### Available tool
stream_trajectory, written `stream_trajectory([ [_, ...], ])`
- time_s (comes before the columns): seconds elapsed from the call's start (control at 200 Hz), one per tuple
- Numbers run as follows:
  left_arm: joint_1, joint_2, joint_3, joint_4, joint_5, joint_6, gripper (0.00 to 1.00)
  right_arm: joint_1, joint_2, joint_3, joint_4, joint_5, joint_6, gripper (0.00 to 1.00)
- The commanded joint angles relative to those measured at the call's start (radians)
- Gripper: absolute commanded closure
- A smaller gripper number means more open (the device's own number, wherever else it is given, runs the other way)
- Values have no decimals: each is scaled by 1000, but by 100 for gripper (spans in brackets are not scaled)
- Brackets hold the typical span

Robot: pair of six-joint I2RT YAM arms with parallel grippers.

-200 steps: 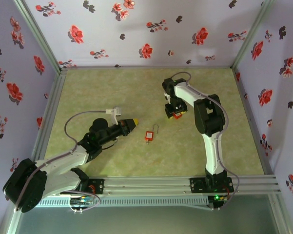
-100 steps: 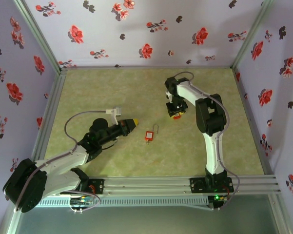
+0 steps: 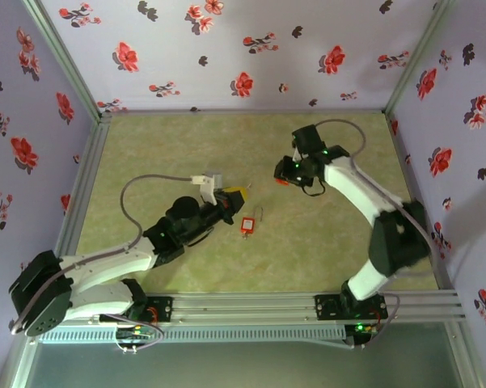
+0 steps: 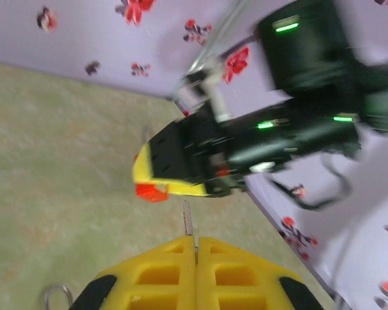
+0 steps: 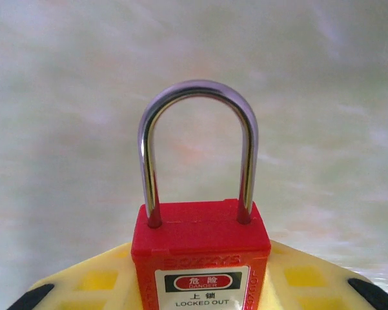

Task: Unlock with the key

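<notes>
We see left hand (image 4: 195, 261) clenched on key (image 4: 188, 223) | right hand (image 3: 285, 172) grasping padlock (image 5: 200, 242), ahead of left hand

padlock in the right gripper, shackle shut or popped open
Shut: both shackle legs sit down in the padlock body.

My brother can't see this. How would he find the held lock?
Follow the right arm over the green table. Its yellow tool grips a red padlock with a silver shackle. The other red item lies loose on the table.
</notes>
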Motion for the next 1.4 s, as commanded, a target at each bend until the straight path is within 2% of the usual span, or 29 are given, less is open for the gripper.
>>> stream_trajectory([
  [0.0,-20,71,61,92,-131,95,100,40,-104,-60,240,-91,305,100],
  [0.215,-27,166,99,178,-140,56,100,54,-195,-162,385,-113,467,100],
  [0.575,-34,196,94,214,-147,49,100,66,-208,-248,510,-136,567,100],
  [1.095,-9,187,70,207,-136,43,100,104,-219,-270,530,-133,581,100],
  [1.39,6,186,52,207,-88,32,100,104,-239,-289,530,-125,585,100],
])
